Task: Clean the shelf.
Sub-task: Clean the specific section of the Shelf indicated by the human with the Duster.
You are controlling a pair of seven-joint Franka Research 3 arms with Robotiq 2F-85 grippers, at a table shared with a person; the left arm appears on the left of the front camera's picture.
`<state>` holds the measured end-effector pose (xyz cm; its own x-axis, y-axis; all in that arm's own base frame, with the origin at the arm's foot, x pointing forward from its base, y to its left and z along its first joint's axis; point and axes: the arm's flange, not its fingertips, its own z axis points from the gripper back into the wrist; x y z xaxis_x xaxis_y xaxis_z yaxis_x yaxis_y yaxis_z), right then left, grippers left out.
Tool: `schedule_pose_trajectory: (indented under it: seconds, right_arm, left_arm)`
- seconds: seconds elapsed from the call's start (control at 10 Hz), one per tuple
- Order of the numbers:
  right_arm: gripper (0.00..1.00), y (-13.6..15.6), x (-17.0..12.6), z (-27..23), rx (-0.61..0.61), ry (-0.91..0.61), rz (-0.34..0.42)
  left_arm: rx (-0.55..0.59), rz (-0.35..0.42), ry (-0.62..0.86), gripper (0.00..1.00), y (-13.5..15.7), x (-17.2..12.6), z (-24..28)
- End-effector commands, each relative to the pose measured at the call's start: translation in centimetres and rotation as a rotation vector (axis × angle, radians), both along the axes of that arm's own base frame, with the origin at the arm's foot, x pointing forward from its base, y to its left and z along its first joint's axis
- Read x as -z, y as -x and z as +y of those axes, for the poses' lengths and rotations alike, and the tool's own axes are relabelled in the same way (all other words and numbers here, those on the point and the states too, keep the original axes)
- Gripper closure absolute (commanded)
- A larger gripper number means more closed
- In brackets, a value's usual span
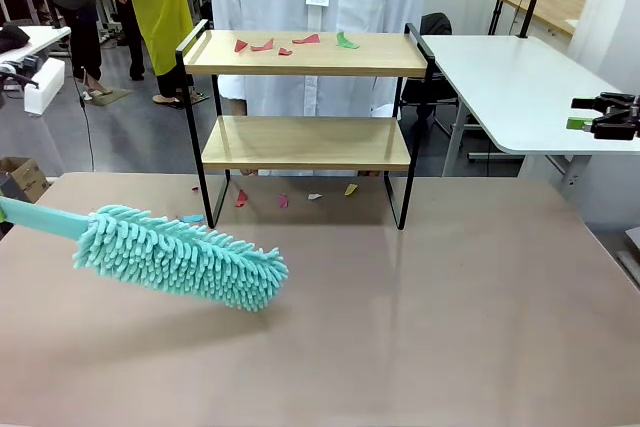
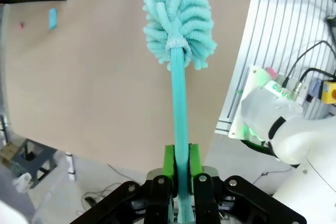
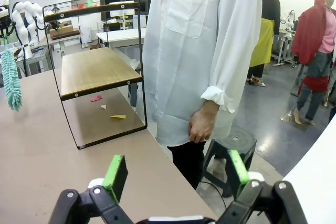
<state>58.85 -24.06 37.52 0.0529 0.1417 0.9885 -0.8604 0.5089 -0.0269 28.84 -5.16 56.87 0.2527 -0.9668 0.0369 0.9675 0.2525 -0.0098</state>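
Note:
The shelf (image 1: 305,142) stands at the table's far middle, with red and green paper scraps (image 1: 300,42) on its top board and more scraps (image 1: 283,200) on the table beneath it. My left gripper (image 2: 181,169) is shut on the teal handle of a fluffy teal duster (image 1: 180,257). The duster's head hovers low over the table's left front, well short of the shelf. My right gripper (image 3: 177,171) is open and holds nothing; it hangs at the far right (image 1: 585,113), facing the shelf's end (image 3: 94,66).
A person in a white shirt (image 3: 205,51) stands right behind the shelf, one hand hanging at the table's far edge. A white table (image 1: 520,87) sits at the back right. The beige tabletop (image 1: 420,327) stretches wide in front.

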Motion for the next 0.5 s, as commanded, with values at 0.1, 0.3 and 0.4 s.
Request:
schedule_pose_trajectory:
  seconds: [0.1,0.3,0.4]
  right_arm:
    - [0.00,-0.13,-0.38,0.21,0.001,0.006,-0.005]
    - [0.00,-0.13,-0.38,0.21,0.001,0.006,-0.005]
    - [0.00,-0.13,-0.38,0.21,0.001,0.006,-0.005]
  left_arm:
    - [-0.004,0.007,0.029,0.87,0.10,0.19,0.22]
    - [-0.004,0.007,0.029,0.87,0.10,0.19,0.22]
    - [-0.004,0.007,0.029,0.87,0.10,0.19,0.22]
